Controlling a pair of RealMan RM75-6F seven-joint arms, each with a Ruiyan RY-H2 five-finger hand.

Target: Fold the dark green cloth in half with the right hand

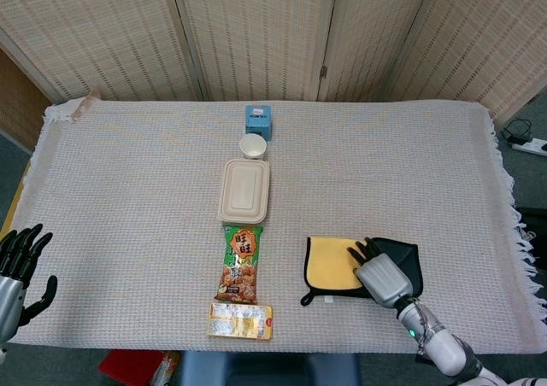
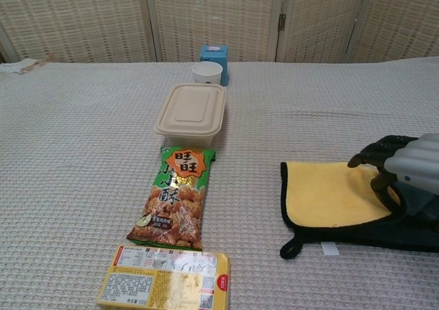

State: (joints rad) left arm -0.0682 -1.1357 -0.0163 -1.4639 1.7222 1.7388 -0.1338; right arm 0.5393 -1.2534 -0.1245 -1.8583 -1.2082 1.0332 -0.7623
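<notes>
Woven screens behind; table w/ pale waffle-weave cover. Green cloth near front edge, right of centre, far part turned over so yellow underside faces up. Right hand on the flap, fingers curled at its edge; whether it pinches the fabric, can't tell. Left hand at front left corner, fingers spread, holding nothing. Lidded box, snack bag, flat packet in a row mid-table.

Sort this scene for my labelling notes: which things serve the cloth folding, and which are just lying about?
Job: dark green cloth with yellow underside; right hand holding its folded flap.

Lying about: beige lidded food container; green snack bag; yellow packet; white paper cup; blue box; left hand.
</notes>
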